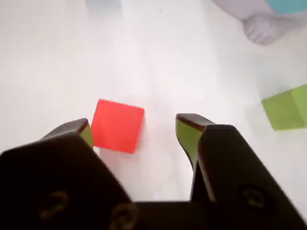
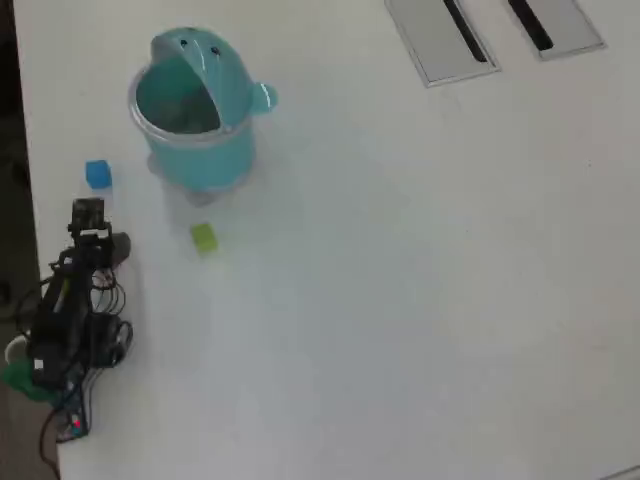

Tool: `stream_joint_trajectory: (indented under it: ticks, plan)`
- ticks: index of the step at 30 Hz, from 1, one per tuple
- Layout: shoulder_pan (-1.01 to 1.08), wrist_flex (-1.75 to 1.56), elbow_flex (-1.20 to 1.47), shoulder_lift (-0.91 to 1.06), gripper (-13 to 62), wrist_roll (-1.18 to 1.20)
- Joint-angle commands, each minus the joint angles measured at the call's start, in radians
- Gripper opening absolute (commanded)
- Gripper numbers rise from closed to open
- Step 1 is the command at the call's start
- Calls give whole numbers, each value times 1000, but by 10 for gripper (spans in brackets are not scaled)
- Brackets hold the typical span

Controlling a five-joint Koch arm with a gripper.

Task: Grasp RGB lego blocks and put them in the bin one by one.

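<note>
Red block: a small, bright red cube (image 1: 117, 126) sits flat on the white table (image 1: 158, 57) in the wrist view, one corner turned toward the camera. The overhead view doesn't show it; the arm covers that spot.
Green block: a yellowish green cube (image 1: 287, 108) is off at the right edge of the wrist view, and in the overhead view it (image 2: 204, 237) lies just below the bin, well apart from the arm.
Blue block: a little blue cube (image 2: 97, 175) rests left of the bin in the overhead view, just above the arm's tip.
Bin: a round teal tub (image 2: 193, 112) with a clear rim, its domed lid with two dark dots tipped back and a small knob on its right side, stands at upper left in the overhead view.
Gripper: the gripper (image 1: 134, 134) is about half open, its black jaws tipped with green pads. The red block lies between them, right up against the left pad; whether they touch is hard to call. The right jaw stands clear of it. Nothing is held.
Arm: the black arm (image 2: 72, 300) stretches along the table's left edge in the overhead view.
</note>
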Motion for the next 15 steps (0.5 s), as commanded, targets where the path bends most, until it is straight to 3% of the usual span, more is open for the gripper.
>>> stream_joint_trajectory:
  ticks: [1, 15]
  plan:
    - [-15, 21, -20, 77, 311, -25]
    - [-49, -121, 66, 52, 303, -20]
